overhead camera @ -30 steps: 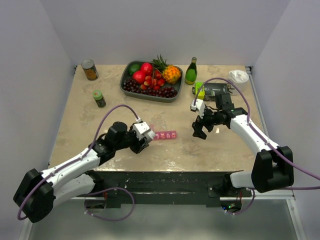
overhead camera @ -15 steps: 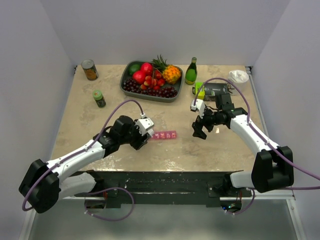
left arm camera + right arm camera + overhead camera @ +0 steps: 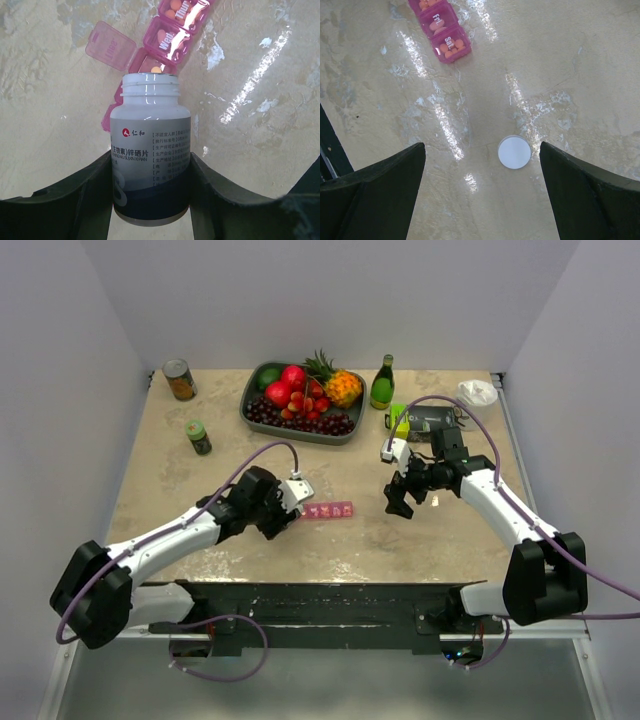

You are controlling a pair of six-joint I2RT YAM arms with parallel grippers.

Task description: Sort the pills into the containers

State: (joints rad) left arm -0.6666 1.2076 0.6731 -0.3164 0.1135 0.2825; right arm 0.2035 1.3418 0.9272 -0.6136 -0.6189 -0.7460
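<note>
— Top view?
— Pill box (image 3: 332,510) just beyond your left gripper (image 3: 288,508); right gripper (image 3: 398,504) well apart.
— Left wrist?
— Fingers (image 3: 85,190) clamped on white bottle (image 3: 150,150); open compartment (image 3: 145,62) beyond holds one pill (image 3: 156,69); neighbours filled.
— Right wrist?
— Spread wide, empty; cap (image 3: 514,152) between; end compartments filled. Likely nearly done.

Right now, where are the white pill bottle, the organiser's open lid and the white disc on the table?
white pill bottle (image 3: 150,150), left wrist view, on its printed label.
open lid (image 3: 110,45), left wrist view, middle of the flipped-up pink flap.
white disc (image 3: 514,152), right wrist view, centre of its flat top.
</note>
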